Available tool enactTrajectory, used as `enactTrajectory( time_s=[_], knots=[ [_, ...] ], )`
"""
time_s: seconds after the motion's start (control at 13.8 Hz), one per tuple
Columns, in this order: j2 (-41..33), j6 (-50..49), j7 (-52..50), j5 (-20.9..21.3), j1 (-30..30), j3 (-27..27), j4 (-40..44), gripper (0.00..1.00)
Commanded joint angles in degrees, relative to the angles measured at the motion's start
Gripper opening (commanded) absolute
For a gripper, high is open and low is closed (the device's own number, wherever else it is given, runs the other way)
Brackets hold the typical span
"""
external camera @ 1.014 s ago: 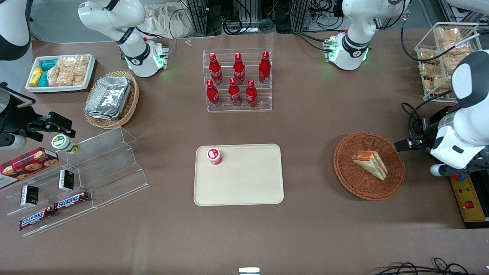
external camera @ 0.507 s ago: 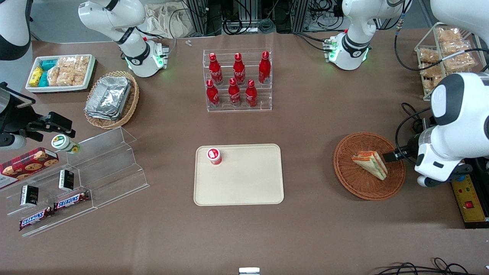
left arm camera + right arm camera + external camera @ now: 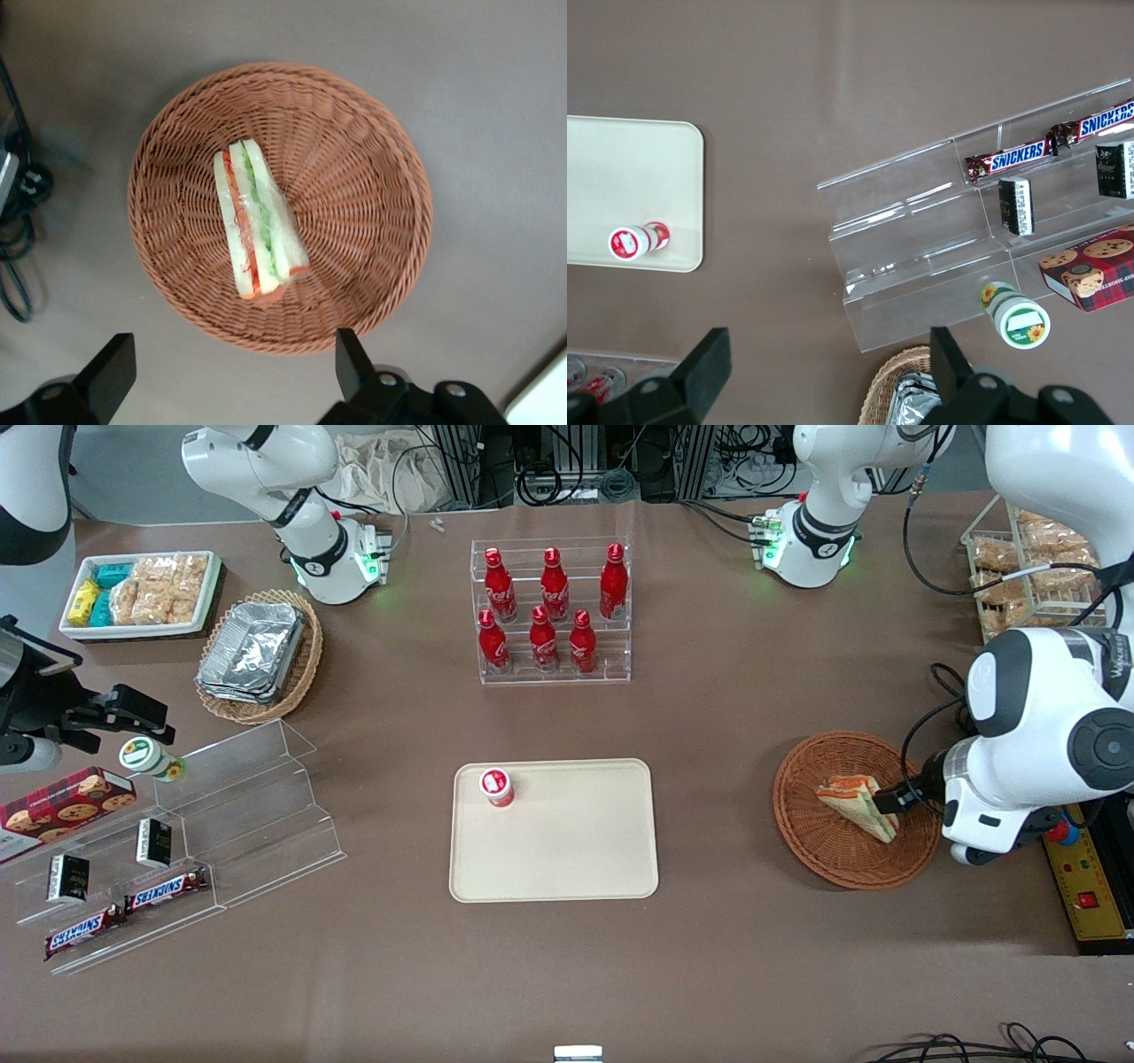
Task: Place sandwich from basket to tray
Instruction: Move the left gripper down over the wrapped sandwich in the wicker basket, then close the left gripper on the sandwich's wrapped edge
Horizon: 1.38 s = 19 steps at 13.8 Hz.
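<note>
1. Sandwich (image 3: 858,807) lies flat in the basket (image 3: 819,846), toward the working arm's end of the table. Front view: its long axis runs roughly 10 to 4 o'clock, the narrow tip at the 4 end, nearer the front camera.
2. Left wrist view: sandwich (image 3: 256,220) shows its layered cut face up, orange-red and green stripes between pale bread, lying off-centre in the basket (image 3: 372,159).
3. My gripper (image 3: 889,802) hovers over the basket's inside on the working arm's side, close to the sandwich's wide end. My fingers (image 3: 106,382) stand wide apart with nothing between them.
4. Hidden/cut off: only the finger ends show in the wrist view, the rest is out of frame. In the front view my wrist body covers part of the basket rim, and I can't tell whether a fingertip touches the bread or sits just above it.
5. Tray (image 3: 576,859) sits at table centre, well apart from the basket. A small red-and-white cup (image 3: 497,786) stands on the tray's corner at about 10 o'clock.
</note>
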Motion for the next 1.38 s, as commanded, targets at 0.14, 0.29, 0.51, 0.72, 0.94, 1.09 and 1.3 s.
enactTrajectory(
  time_s=[0.14, 0.29, 0.51, 0.72, 0.94, 1.09, 1.3],
  knots=[
    [-2.59, 13.41, -18.6, -0.08, -0.09, 0.02, -11.64, 1.0],
    [-2.59, 17.28, -20.48, 0.27, -0.09, 0.02, -14.72, 1.0],
    [-2.59, 20.45, -20.66, 0.27, -0.01, 0.11, -17.98, 1.0],
    [-2.06, 22.83, -21.53, 0.27, -0.01, 0.11, -19.22, 1.0],
    [-2.41, 25.64, -21.54, 0.36, 0.08, 0.11, -22.37, 1.0],
    [-2.24, 27.66, -21.54, 0.36, 0.08, 0.2, -23.96, 1.0],
    [-1.62, 30.9, -21.54, 0.62, 0.52, 0.2, -25.63, 1.0]
  ],
)
